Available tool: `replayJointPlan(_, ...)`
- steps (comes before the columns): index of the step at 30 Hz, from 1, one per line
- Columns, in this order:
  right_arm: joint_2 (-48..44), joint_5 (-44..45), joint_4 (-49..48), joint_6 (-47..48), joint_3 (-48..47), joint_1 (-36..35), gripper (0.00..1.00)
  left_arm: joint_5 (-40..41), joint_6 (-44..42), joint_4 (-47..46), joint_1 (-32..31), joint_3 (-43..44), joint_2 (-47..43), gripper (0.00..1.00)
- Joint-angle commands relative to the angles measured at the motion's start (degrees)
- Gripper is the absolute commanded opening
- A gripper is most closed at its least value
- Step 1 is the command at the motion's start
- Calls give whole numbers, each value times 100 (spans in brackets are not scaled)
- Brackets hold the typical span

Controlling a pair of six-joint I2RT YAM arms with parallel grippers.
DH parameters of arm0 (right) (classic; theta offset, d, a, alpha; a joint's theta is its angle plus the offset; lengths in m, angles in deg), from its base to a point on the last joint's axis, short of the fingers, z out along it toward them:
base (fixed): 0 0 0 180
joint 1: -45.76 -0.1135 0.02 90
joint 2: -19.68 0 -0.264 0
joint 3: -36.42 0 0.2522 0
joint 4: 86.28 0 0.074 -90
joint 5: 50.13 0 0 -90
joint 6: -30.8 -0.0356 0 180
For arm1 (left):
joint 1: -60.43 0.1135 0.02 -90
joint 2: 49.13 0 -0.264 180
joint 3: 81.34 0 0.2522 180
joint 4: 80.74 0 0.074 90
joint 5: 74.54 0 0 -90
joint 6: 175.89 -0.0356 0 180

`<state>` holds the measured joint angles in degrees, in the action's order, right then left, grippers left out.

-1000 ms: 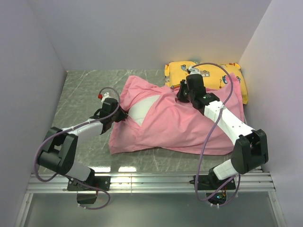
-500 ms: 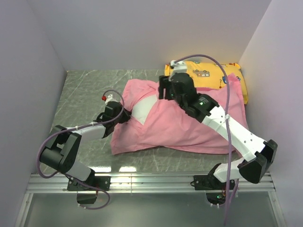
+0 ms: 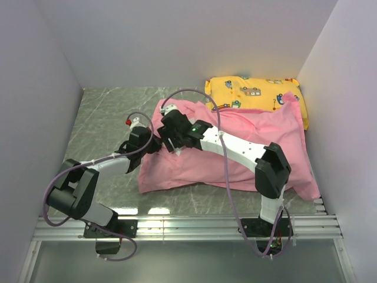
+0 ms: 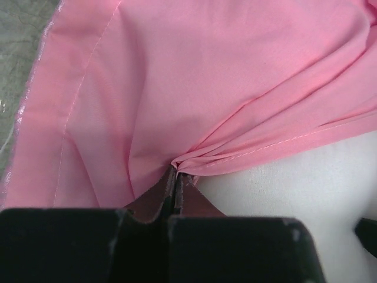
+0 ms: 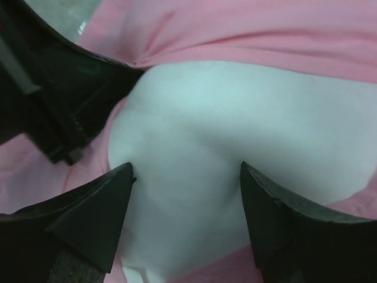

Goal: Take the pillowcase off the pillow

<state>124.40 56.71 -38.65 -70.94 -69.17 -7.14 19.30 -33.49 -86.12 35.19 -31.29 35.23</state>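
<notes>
Pink, thin and floppy, the pillowcase (image 3: 182, 171) on the worktop (image 3: 106, 112) is pinched at its open hem, judged the right hold, by the left claw (image 4: 175, 177), while the soft white pillow (image 5: 224, 130) is straddled by the spread right claw (image 5: 185, 177).

The pillowcase (image 3: 235, 150) is thin pink cloth, matt, and its stitched hem has a faint sheen in the left wrist view. The pillow (image 5: 224, 135) is smooth, matt white cloth. At 1 o'clock, the yellow pillow (image 3: 253, 94) is printed cloth. The worktop (image 3: 106, 112) is grey, marbled and glossy, edged at 6 o'clock by a brushed metal rail (image 3: 188, 223). The left hand (image 4: 175, 177) and right hand (image 5: 185, 174) have matt black, plastic-looking fingers.
</notes>
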Motion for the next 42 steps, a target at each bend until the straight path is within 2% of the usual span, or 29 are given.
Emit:
replayJointPlan(1,179,-208,391,50,-212,-27,84,-331,33,-82,-113,-79,-235,0)
replayJointPlan(4,522,-49,463,-46,-151,43,83,-322,-11,-20,-113,-79,-384,0)
replayJointPlan(5,583,-128,463,-64,-99,87,78,-322,-19,6,-113,-70,-437,1)
replayJointPlan(7,715,-374,402,-117,-63,219,13,-322,-98,146,-113,-44,-604,1)
replayJointPlan(8,724,-392,375,-152,-11,297,0,-313,-142,225,-113,26,-648,0)
replayJointPlan(11,349,-558,-2,-362,296,771,0,-173,-362,664,-113,184,-868,1)
replayJointPlan(15,-380,-1455,-871,-960,920,1799,0,-181,-354,973,-105,185,-1131,0)
replayJointPlan(20,-856,-964,-1268,-1452,1053,2187,0,-76,-310,1237,-113,45,-1316,0)
replayJointPlan(24,-875,-753,-1462,-1637,992,2223,0,-251,-178,1105,-122,-254,-1579,0)
replayJointPlan(30,-928,-673,-1874,-2006,1167,2390,0,-216,-292,1668,-149,-377,-1817,1)
replayJointPlan(35,-1016,-682,-2103,-2226,1229,2522,0,-331,-20,1571,-552,-790,-1818,0)
replayJointPlan(39,-1033,-823,-2296,-2227,1299,2452,0,-252,-63,1763,-1228,-450,-1765,1)
replayJointPlan(42,-1147,-499,-2410,-2104,1518,2136,0,-137,-169,1905,-1317,-98,-1817,10)
